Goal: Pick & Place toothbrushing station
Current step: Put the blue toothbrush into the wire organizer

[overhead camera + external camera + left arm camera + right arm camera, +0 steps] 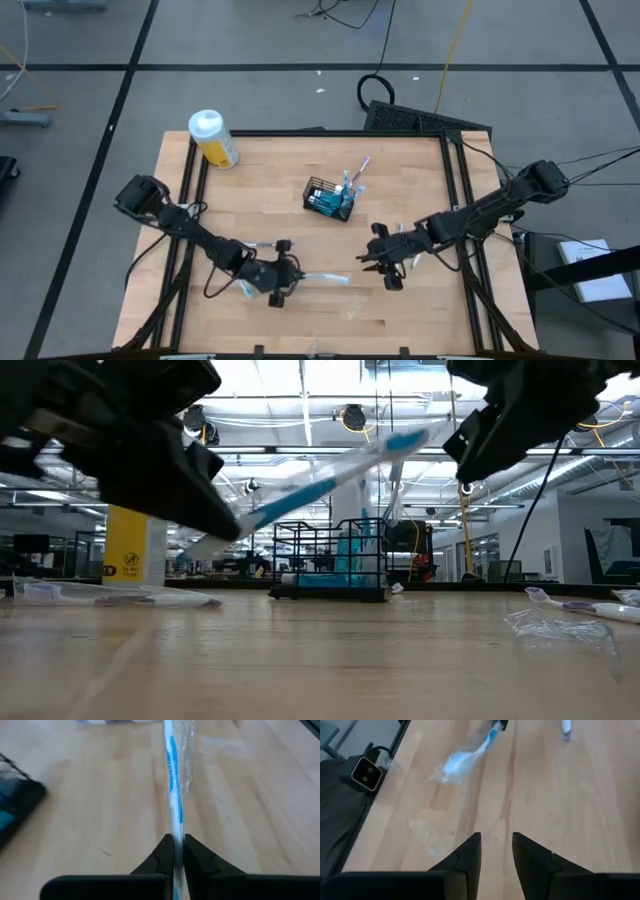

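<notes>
Left claw (175, 851), lower centre of the high view, is clamped on a slim white-and-blue toothbrush (172, 795) by its handle end, head free for dropping in. The small black wire-mesh basket (330, 199) sits mid-surface, tubes inside. Right claw (496, 851), fingers apart and empty, hovers to the basket's lower right.

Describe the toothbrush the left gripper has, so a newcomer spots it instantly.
On the wooden table, look near its front edge, below the black wire basket. The left gripper is shut on a white-and-blue toothbrush; it is in a clear wrapper and, unlike the others, lifted off the table.
</notes>
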{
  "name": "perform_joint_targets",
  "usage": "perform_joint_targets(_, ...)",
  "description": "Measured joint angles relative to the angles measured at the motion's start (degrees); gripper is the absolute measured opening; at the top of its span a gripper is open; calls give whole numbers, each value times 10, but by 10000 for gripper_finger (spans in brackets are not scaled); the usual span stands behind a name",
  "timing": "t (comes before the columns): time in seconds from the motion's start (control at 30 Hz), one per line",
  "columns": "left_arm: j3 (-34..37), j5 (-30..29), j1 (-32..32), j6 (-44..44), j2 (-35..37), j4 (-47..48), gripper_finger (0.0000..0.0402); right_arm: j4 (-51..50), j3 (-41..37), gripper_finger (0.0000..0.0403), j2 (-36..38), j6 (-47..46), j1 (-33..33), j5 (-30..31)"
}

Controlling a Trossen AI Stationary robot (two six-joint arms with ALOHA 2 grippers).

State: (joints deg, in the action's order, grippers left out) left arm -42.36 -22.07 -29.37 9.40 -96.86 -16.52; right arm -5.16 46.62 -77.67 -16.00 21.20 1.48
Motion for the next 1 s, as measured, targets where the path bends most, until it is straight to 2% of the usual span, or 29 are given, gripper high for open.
perform_joint_targets(0.17, 48, -26, 24, -18, 1, -110, 18, 35, -6, 100, 0, 11, -24, 2)
perform_joint_targets(0.33, 105, -27, 51, -31, 1, -243, 18, 95, -7, 100, 0, 70, -29, 0)
perform_joint_targets(0.47, 133, -27, 69, -33, 1, -306, 18, 128, -7, 100, 0, 103, -43, 0)
perform_joint_targets(0.6, 138, -17, 78, -38, 1, -317, 18, 131, -7, 112, 0, 107, -68, 7)
perform_joint_targets(0.8, 138, -4, 85, -43, 1, -314, 18, 137, -7, 160, 0, 124, -100, 12)
perform_joint_targets(1.0, 138, -3, 90, -43, 1, -304, 18, 138, -5, 197, 7, 126, -110, -30)
